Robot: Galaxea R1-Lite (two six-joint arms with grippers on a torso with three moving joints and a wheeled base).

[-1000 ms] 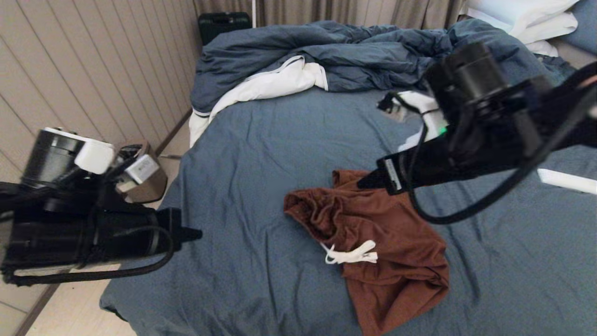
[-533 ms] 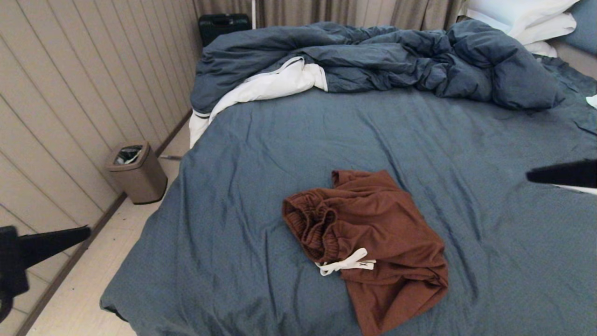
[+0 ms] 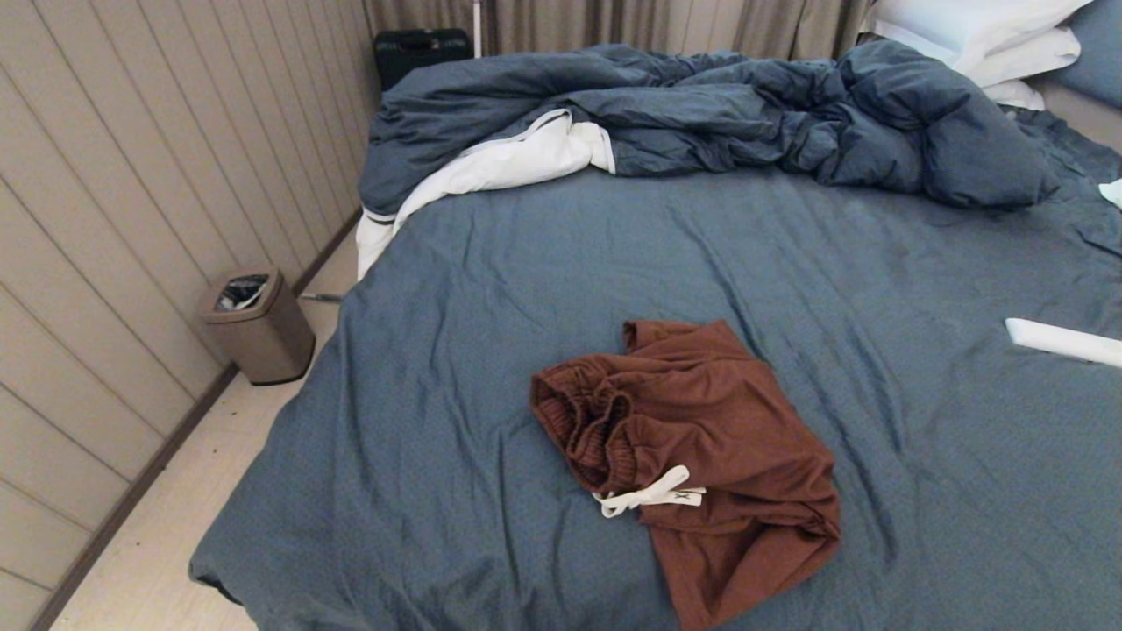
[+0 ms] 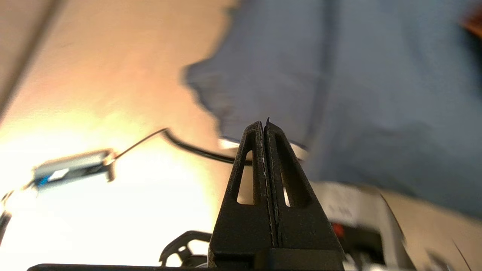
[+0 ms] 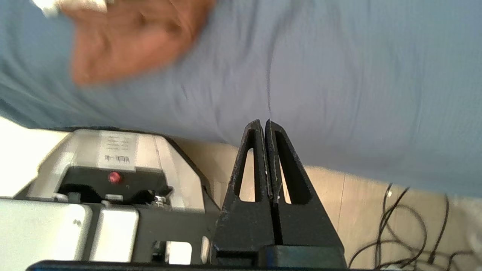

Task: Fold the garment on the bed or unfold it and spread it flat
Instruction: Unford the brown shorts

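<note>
I see the garment [image 3: 692, 456] lying in a bunched heap on the bed [image 3: 491, 350], toward the near edge and slightly to the 4 o'clock side of the sheet's middle in my head view. Its gathered waistband faces 9 o'clock, the white drawstring [image 3: 650, 497] trails out at the heap's 6 o'clock side, and one leg hangs toward the foot of the bed. The rumpled duvet [image 3: 701, 114] sits well apart at 12 o'clock.

Neither arm shows in the head view. The left gripper [image 4: 266, 126] is clenched on nothing, fingers pressed together, pointing past the bed's corner toward the floor. The right gripper [image 5: 263, 124] is likewise clamped empty, aimed at the sheet's near edge, with the garment [image 5: 131, 37] off at its 10 o'clock.

I judge this a pause between grasps — the shorts are neither folded nor flat. Next I would open both jaws, bring them over the heap and pinch two separate edges — waistband and a leg hem.
</note>
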